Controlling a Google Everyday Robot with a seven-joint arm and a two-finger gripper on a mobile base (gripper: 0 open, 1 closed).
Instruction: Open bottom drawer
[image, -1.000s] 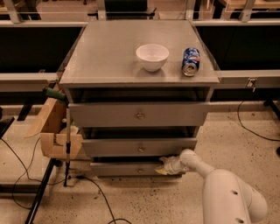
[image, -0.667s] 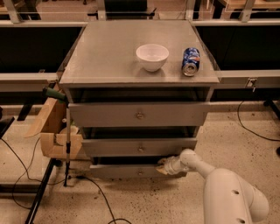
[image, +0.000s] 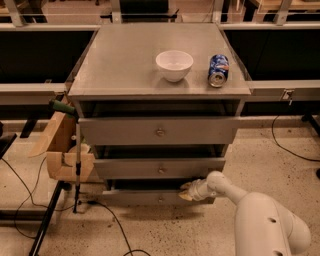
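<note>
Camera view, gripper (image: 186, 191) at half-shadowed bottom drawer (image: 142, 198)

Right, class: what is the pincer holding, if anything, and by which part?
Cannot be told. The pincer sits at the top edge of the bottom drawer, right of its knob; a grip on that edge does not show.

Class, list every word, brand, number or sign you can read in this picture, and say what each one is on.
Blue can on the cabinet top: printed label, too blurred to read.
Bowl, cardboard box: no text visible.
Gripper, at the bottom drawer's upper edge: no markings legible.
</note>
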